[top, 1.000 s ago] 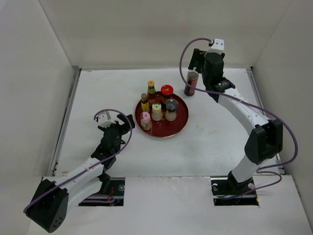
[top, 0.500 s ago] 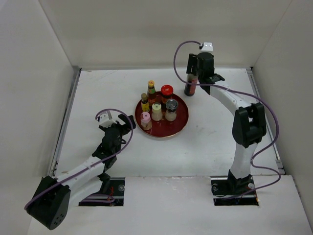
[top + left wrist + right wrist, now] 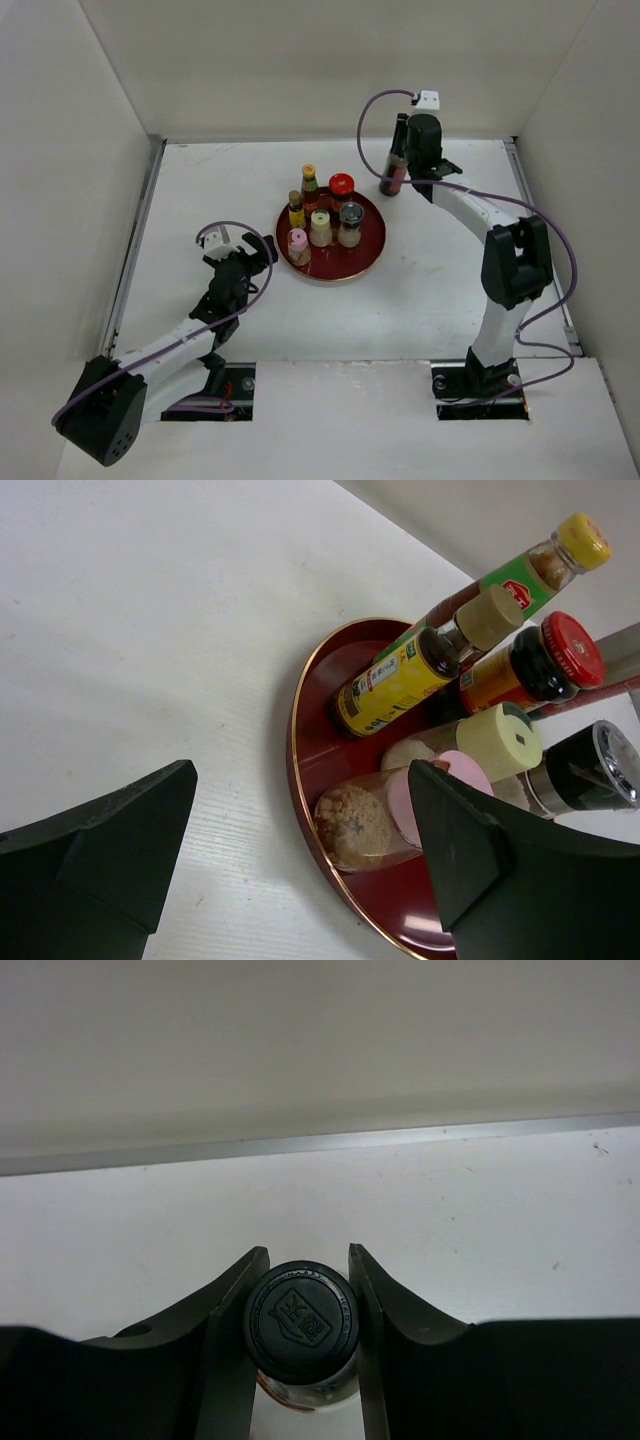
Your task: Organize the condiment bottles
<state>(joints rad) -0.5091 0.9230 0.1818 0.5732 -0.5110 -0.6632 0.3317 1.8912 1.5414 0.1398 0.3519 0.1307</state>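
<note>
The right pincer (image 3: 305, 1256) hugs the black cap of the tall dark bottle (image 3: 300, 1322), pressing it from both sides. That bottle is behind the red tray (image 3: 372, 238), a bit to the right. The left pincer (image 3: 300, 776) is wide open and holds nothing, just left of the tray. Six small bottles (image 3: 320, 228) stand in the tray.

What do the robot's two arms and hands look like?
The left arm and right arm have white tubular links with black joint housings. A thin purple cable loops along each to a small white box at the wrist. The left hand and right hand each have two matte black wedge-shaped fingers.
</note>
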